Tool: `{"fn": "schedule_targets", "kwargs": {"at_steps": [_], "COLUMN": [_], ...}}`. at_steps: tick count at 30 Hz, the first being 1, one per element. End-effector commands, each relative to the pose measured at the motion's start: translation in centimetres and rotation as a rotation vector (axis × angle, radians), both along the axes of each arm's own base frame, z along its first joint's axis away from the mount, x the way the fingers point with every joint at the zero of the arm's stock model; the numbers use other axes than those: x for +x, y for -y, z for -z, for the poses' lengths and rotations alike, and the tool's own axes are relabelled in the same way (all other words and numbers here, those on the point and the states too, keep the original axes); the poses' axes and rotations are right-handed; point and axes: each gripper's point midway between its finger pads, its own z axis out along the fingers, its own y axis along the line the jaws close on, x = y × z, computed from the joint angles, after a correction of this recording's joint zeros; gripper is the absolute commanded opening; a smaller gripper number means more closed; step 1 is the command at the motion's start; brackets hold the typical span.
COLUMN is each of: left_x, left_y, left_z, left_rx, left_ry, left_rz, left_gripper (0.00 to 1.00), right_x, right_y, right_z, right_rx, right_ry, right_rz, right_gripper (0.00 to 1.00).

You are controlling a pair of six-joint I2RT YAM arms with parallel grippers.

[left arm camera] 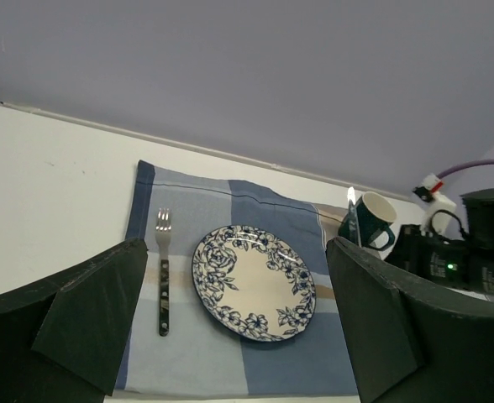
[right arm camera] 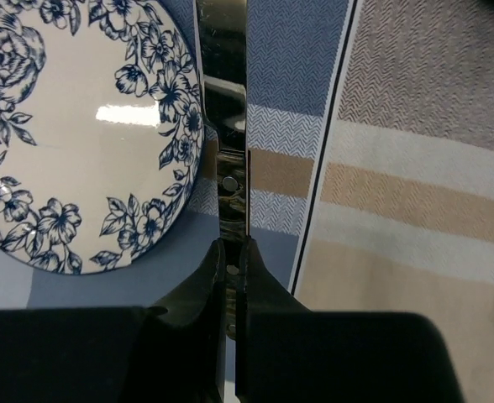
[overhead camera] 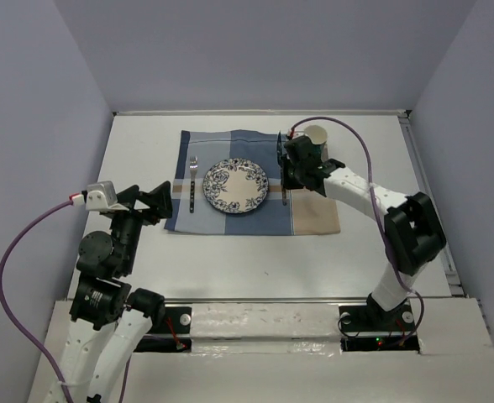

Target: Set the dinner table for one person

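Your right gripper (right arm camera: 230,252) is pinched tight on the handle of the steel table knife (right arm camera: 223,101). In the right wrist view the blade runs up the centre of the frame, just beside the rim of the round blue-floral china plate (right arm camera: 79,126). The knife is held above the blue-and-tan patchwork cloth placemat (overhead camera: 314,214), not resting on it.

That is your first risk. If you let go while it is off the cloth, it may roll or land skewed against the plate. Lower it carelessly and the blade could strike the rim and shift the plate, or ruck the cloth beneath it.

The dark green ceramic mug (overhead camera: 317,136) sits right behind your right wrist, upper right of centre in the top view. A careless retreat could tip it.

Your left gripper (overhead camera: 167,202) hangs with its fingers spread and holding nothing, at the left edge of the placemat. It is well clear of the steel fork (overhead camera: 193,185).

The dinner table (overhead camera: 247,260), a plain matte white top, fills the middle of the top view, with the placemat in its upper centre. Pale lavender walls (overhead camera: 255,50) close it in at the top, left and right of the frame.
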Motion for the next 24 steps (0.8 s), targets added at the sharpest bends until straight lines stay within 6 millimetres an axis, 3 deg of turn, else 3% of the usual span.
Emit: {"fn": "schedule_targets", "kwargs": {"at_steps": [1, 9, 15, 17, 18, 20, 21, 22, 23, 24], "left_x": [0.3, 0.9, 1.2, 1.3, 1.3, 1.4, 1.5, 1.5, 1.5, 1.5], "left_y": [0.3, 0.8, 1.0, 1.0, 1.0, 1.0, 1.1, 1.2, 1.2, 1.3], "left_z": [-0.5, 0.1, 0.4, 0.5, 0.5, 0.6, 0.6, 0.7, 0.6, 0.5], "left_rx": [0.010, 0.018, 0.018, 0.017, 0.016, 0.014, 0.014, 0.014, 0.011, 0.007], "left_ry": [0.023, -0.003, -0.018, -0.021, -0.023, -0.026, -0.031, -0.033, -0.032, -0.033], "left_rz": [0.012, 0.028, 0.032, 0.031, 0.031, 0.030, 0.031, 0.038, 0.041, 0.046], "left_gripper": [0.99, 0.99, 0.99, 0.99, 0.99, 0.99, 0.99, 0.99, 0.99, 0.99], "right_x": [4.1, 5.6, 6.1, 6.0, 6.0, 5.9, 5.8, 5.7, 5.5, 5.0], "right_y": [-0.5, 2.0, 2.9, 3.0, 3.1, 3.1, 3.1, 3.0, 2.9, 2.7], "right_z": [-0.2, 5.3, 6.7, 7.0, 6.9, 6.3, 5.8, 4.1, 4.4, 2.5], "right_rx": [0.034, -0.008, -0.012, -0.015, -0.017, -0.007, 0.000, 0.025, 0.028, 0.063], "right_ry": [0.063, -0.023, -0.039, -0.050, -0.048, -0.040, -0.035, -0.009, -0.019, 0.007], "right_rz": [0.033, 0.119, 0.148, 0.155, 0.164, 0.166, 0.165, 0.161, 0.154, 0.136], "right_gripper": [0.00, 0.00, 0.00, 0.16, 0.32, 0.51, 0.56, 0.59, 0.59, 0.60]}}
